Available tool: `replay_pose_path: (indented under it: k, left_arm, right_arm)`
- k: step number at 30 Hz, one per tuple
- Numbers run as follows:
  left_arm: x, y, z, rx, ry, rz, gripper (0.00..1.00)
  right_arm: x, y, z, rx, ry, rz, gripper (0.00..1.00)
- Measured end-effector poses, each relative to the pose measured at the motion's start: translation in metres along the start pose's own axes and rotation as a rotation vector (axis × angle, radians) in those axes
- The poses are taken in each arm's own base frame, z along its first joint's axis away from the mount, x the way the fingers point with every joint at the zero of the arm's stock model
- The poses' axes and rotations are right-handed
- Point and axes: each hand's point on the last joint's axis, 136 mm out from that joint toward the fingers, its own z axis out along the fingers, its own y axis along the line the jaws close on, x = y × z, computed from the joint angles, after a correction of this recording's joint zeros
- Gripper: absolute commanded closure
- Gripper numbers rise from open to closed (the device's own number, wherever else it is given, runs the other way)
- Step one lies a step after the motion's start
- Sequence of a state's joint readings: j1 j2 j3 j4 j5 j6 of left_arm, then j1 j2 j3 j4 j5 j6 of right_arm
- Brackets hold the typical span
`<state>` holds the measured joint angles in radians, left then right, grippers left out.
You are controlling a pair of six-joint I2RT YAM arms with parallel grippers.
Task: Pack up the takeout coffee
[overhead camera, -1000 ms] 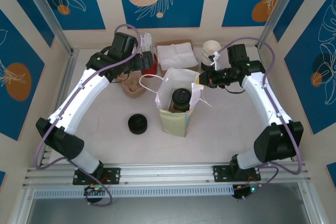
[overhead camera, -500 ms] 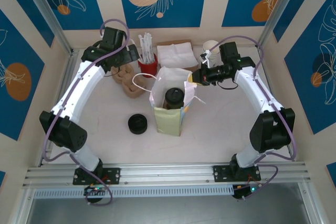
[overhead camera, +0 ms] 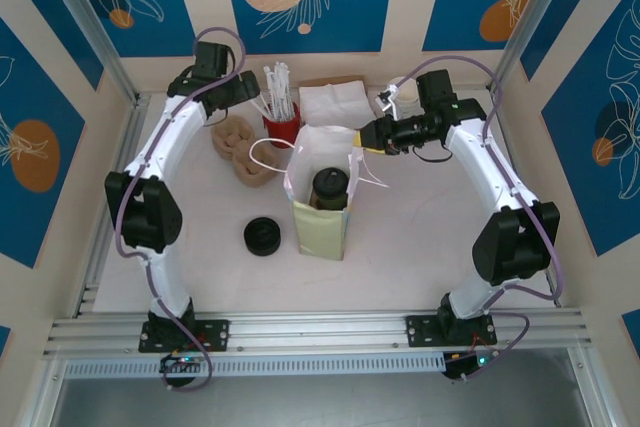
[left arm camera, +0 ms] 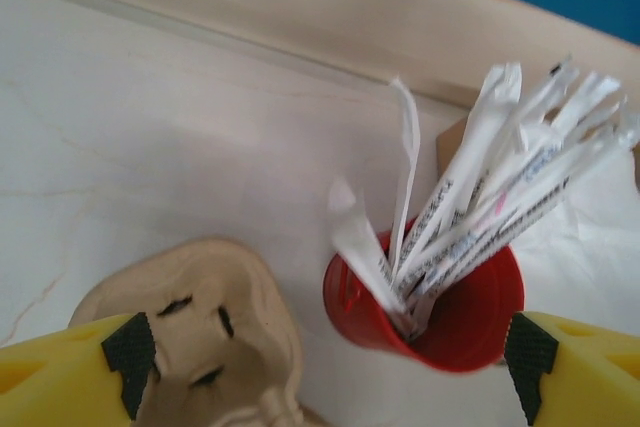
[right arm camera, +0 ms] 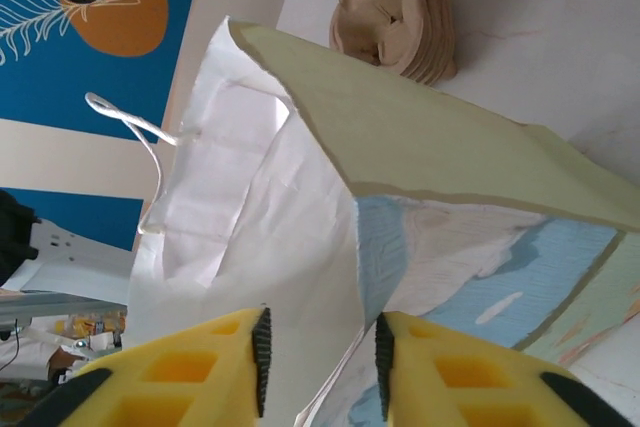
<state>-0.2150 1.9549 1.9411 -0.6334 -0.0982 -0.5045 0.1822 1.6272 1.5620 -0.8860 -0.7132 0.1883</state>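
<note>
**Operator:** Where's the cup?

**Spotter:** Your takeout coffee [overhead camera: 332,185] sits down inside the paper bag [overhead camera: 318,232], in the middle of the table, with the bag walls around it on every side. You're looking straight down on its black lid through the open mouth.

**Operator:** Which way is it pointing?

**Spotter:** Lid up, base down. Its long axis runs vertical, in line with the bag's height. That's how you want it, I'd say, so nothing spills, and the bag standing on its base is what keeps it that way.

**Operator:** And my right side?

**Spotter:** Your right gripper [overhead camera: 368,139] is at the bag's right rim, beside the handle. From the wrist, its pads [right arm camera: 262,347] stand a little apart with the white edge of the bag in the gap. The gap looks wider than the paper, so I judge nothing is pinched. It reads as a hand placed there to hold the mouth open.

**Operator:** Left?

**Spotter:** Your left gripper [overhead camera: 245,97] is well away at the back, fingers spread wide and empty, above the red cup [left arm camera: 455,317] of wrapped sticks, with the cardboard cup carrier [left arm camera: 200,297] just beside it. My guess is you're lining up an extra for the bag.
</note>
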Motion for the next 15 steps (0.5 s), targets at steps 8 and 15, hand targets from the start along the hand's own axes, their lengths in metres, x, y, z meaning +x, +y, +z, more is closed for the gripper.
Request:
replay_pose_path:
  k: [8,15]
  left_arm:
    - [-0.021,-0.013,0.015,0.050,-0.040,-0.009,0.21]
    - [-0.027,-0.007,0.030,0.044,-0.041,-0.029,0.25]
  right_arm:
    - [-0.003,-0.003,-0.021,0.012,-0.043,0.025,0.56]
    - [-0.005,0.020,-0.054,0.030,-0.136,-0.036,0.56]
